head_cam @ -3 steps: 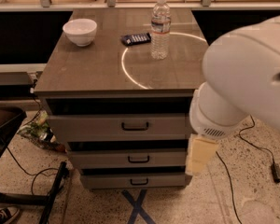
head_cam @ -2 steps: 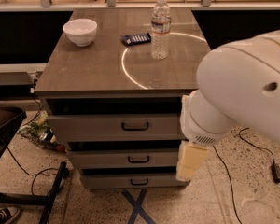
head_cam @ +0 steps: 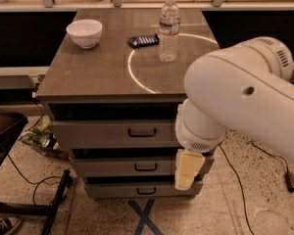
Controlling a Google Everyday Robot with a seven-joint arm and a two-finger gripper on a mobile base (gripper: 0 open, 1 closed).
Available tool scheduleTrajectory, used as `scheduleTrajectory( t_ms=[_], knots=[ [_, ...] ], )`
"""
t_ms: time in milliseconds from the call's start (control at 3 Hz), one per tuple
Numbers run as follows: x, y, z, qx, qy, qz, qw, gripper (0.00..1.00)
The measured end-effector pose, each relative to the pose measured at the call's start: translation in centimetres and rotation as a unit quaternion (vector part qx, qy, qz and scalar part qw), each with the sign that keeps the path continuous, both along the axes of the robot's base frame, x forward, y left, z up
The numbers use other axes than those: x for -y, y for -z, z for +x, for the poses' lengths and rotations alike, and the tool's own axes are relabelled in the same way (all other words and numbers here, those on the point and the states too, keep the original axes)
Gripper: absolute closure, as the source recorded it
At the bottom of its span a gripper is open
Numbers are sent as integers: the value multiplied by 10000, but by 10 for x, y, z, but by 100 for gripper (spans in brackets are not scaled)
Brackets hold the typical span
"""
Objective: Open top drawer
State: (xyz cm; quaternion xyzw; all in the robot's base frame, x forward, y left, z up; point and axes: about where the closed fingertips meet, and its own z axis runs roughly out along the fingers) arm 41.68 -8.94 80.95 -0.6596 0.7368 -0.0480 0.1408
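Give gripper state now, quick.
Gripper: state cannot be told; hangs at the right end of the middle drawer, away from the handle of the top drawer.

The top drawer [head_cam: 98, 134] (wide grey front, dark loop handle [head_cam: 142, 132] at centre) sat level beneath the table [head_cam: 98, 75] top, end effector [head_cam: 186, 170] below its right end

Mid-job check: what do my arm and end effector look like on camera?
The arm is a bulky, smooth white shell with rounded joints, one small dark hole and vent slits near the wrist. The end effector is a pale cream block, at the right end of the middle drawer.
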Motion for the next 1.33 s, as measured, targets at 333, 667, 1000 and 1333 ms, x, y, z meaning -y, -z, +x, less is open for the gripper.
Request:
scheduleTrajectory(
  t_ms=[333,667,1000,1333],
  knots=[
    [-36,37,8,-249,-300,-288,9988,0],
    [-62,64,15,-394,-551,-537,9963,0],
    [-80,79,19,-470,-708,-691,9940,0],
    [-93,87,27,-491,-839,-822,9919,0]
  ],
)
